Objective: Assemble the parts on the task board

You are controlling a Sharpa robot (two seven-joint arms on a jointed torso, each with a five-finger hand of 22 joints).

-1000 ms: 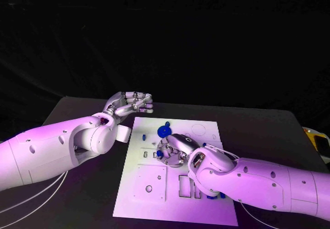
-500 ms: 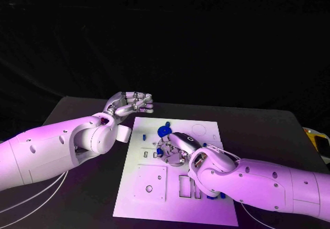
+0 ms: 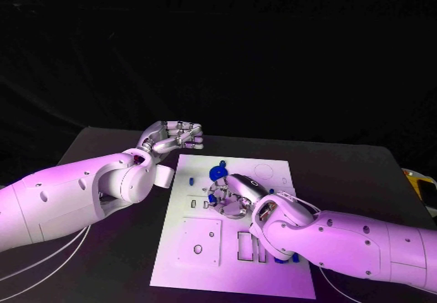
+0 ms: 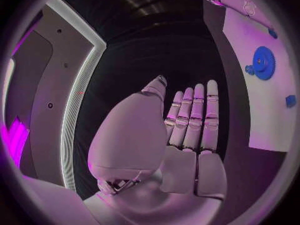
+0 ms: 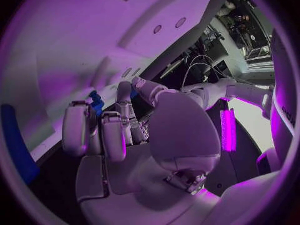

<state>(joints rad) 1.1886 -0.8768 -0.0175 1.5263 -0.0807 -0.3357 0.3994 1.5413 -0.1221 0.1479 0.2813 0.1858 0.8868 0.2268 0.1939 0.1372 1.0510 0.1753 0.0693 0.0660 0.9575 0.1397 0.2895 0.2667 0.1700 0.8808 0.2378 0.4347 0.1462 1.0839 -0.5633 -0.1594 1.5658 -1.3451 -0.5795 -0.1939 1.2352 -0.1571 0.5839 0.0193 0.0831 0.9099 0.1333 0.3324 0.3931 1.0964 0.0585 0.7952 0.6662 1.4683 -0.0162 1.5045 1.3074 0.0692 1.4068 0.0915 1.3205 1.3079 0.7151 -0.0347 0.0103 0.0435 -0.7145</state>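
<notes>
Your right hand (image 3: 230,197) is working over the middle of the flat white task board (image 3: 273,278), fingers curled around a small blue plastic part (image 5: 95,100). It likely needs seating next. Your left hand (image 3: 173,136) is hovering empty beyond the board's far corner, fingers apart.

This looks like a robotics lab or test cell. A black counter (image 3: 346,170) stands against a dark backdrop and carries a white task board (image 3: 273,278) with cut-out slots and small blue parts (image 3: 216,172). Bundled cables (image 5: 201,65) and equipment racks (image 5: 250,22) crowd the room beyond the robot's arms.
</notes>
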